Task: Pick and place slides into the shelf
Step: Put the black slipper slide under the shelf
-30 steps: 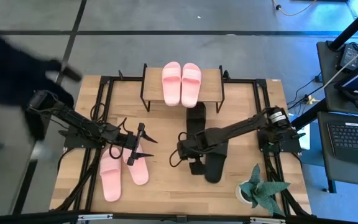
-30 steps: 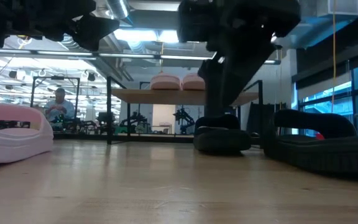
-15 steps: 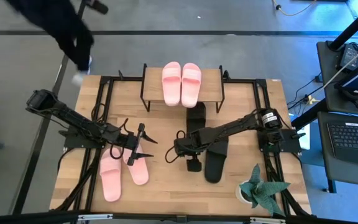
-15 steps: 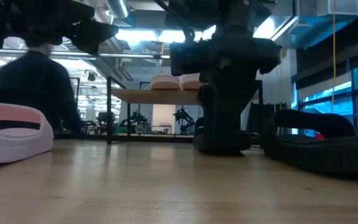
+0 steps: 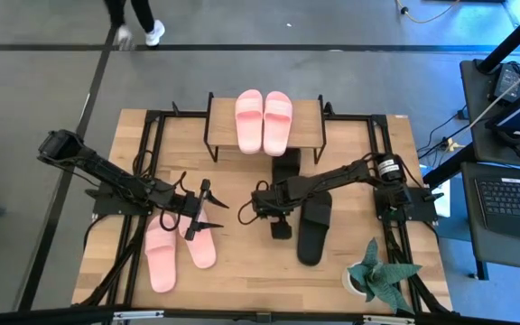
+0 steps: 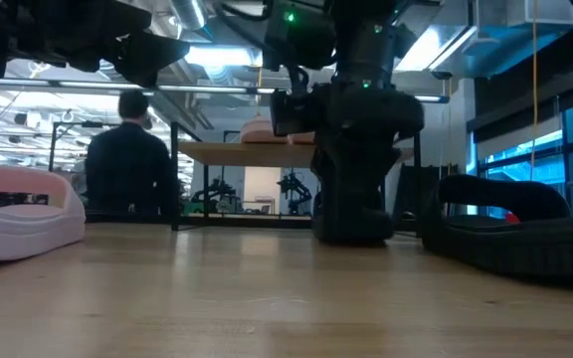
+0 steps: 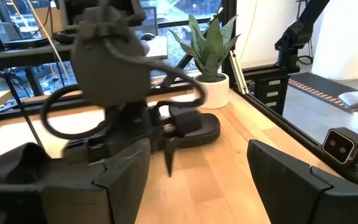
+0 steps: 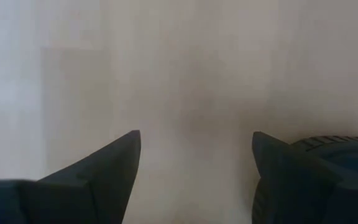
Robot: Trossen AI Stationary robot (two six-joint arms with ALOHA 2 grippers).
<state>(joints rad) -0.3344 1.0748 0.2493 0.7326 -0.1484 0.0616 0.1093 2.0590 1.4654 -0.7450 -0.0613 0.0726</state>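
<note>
Two pink slides (image 5: 263, 121) lie side by side on the shelf's wooden top board (image 5: 308, 126). Two more pink slides (image 5: 161, 257) rest soles down on the table near its left front. One black slide (image 5: 312, 227) lies flat right of centre; a second black slide (image 5: 284, 165) lies partly under the shelf. My right gripper (image 5: 262, 206) is open and points down at bare table just left of the black slide (image 8: 334, 168). My left gripper (image 5: 213, 206) is open and hovers level beside the pink slides, facing the right gripper (image 7: 104, 93).
A potted plant (image 5: 373, 271) stands at the table's near right corner. The black shelf frame (image 5: 208, 135) and arm rails line the table's sides. A person (image 6: 127, 169) stands in the room beyond the table. Bare wood lies between the two grippers and along the near edge.
My right gripper has moved off the black slide, toward the table's far edge, and has come lower over bare wood. The black slide stays flat where it was. A person has walked past the table's far left corner.
</note>
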